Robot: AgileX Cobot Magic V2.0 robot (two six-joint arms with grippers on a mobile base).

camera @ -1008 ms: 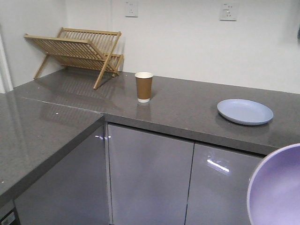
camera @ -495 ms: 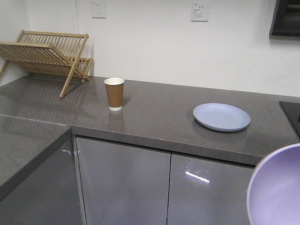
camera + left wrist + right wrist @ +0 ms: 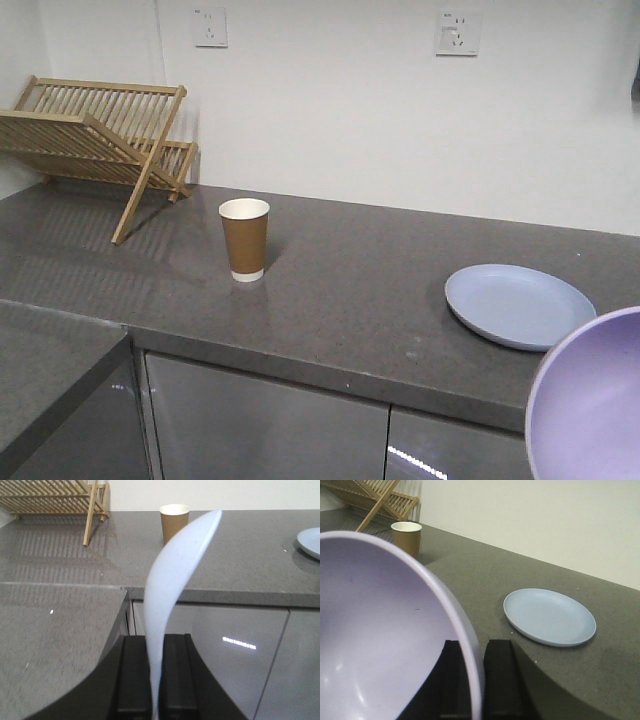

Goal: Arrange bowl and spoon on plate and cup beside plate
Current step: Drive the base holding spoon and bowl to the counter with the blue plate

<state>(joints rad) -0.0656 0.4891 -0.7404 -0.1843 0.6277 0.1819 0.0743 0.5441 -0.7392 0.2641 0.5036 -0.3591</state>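
Wrist views: left pincer [image 3: 155, 642] clamps spoon [image 3: 175, 565], right pincer [image 3: 476, 647] clamps rim of bowl [image 3: 385, 630], largely cut off.

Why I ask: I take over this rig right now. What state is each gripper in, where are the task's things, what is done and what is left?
The left gripper is shut on the spoon, which is held upright, off the countertop.
The right gripper is shut on the rim of the bowl, which is tilted in the air.
The plate lies empty on the countertop. The cup stands upright, well apart from the plate, nearer the drying rack.
Done: bowl and spoon are picked up.
Left: put bowl and spoon on the plate, and the cup beside it.
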